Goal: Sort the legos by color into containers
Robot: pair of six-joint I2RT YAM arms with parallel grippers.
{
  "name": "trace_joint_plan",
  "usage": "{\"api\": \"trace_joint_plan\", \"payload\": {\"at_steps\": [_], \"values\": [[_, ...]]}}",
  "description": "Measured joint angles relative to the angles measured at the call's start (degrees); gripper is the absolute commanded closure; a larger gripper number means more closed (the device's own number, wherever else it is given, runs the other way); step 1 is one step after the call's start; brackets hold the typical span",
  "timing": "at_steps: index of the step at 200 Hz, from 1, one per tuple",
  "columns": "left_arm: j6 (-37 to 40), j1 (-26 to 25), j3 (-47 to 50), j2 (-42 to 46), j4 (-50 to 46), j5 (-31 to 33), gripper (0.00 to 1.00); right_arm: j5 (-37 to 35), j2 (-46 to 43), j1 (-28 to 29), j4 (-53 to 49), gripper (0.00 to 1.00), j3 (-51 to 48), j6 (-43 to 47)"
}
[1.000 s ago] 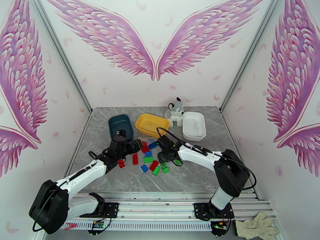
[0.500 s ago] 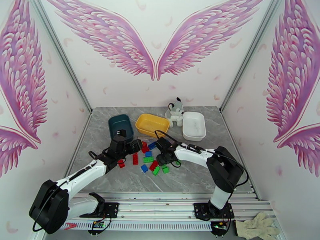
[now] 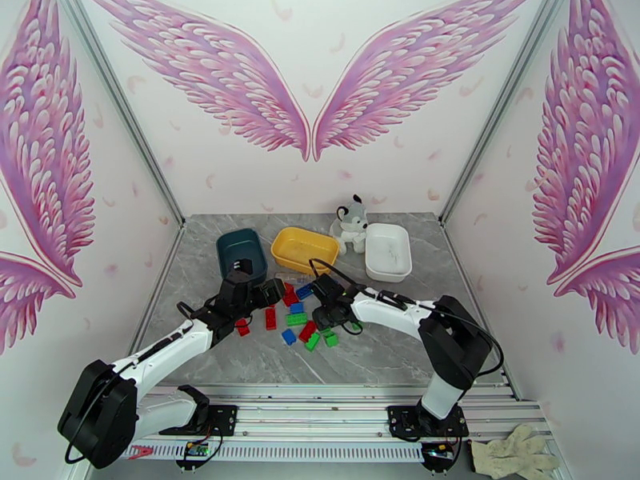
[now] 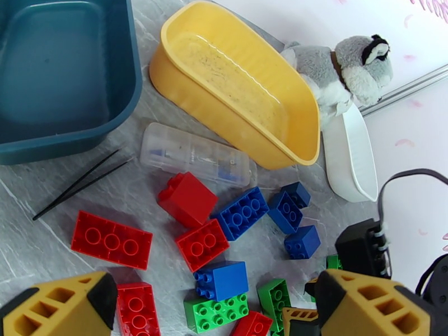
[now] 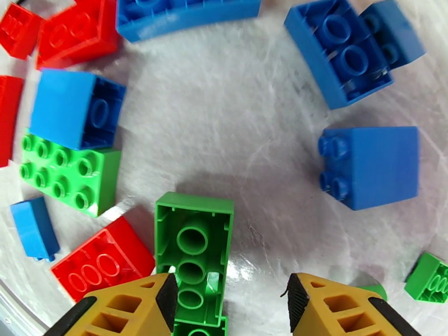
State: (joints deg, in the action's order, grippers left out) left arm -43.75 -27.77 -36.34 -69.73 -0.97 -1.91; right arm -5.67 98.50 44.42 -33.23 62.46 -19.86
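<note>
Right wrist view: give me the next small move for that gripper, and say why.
Probably shift the open right gripper left in the view, to centre it over the green brick before closing. The brick lies hollow side up on the table, not yet fully between the open jaws: the left one in view overlaps its left side. Nothing else sits between them, so closing after the shift should catch this brick alone.

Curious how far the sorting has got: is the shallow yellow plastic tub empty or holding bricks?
Empty: in the left wrist view the shallow yellow plastic tub has a bare floor, nothing inside.
</note>
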Motion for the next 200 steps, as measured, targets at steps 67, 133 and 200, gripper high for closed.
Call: {"api": "trace_joint_plan", "payload": {"at_steps": [67,133,200], "values": [[0.02,0.00,0.00,0.00,0.02,-0.22,0.01,0.02,0.22,0.00,3.85,0.37,-0.22,-0.02],[-0.02,0.00,-0.02,-0.70,0.96,-0.55,0.01,-0.09,6.05,0.00,4.15,0.40,2.58,-0.22],[-0.04,-0.07,-0.02,-1.18,1.25,-1.49,0.01,-0.15,6.29,0.00,4.13,0.60,2.78,-1.11]]}}
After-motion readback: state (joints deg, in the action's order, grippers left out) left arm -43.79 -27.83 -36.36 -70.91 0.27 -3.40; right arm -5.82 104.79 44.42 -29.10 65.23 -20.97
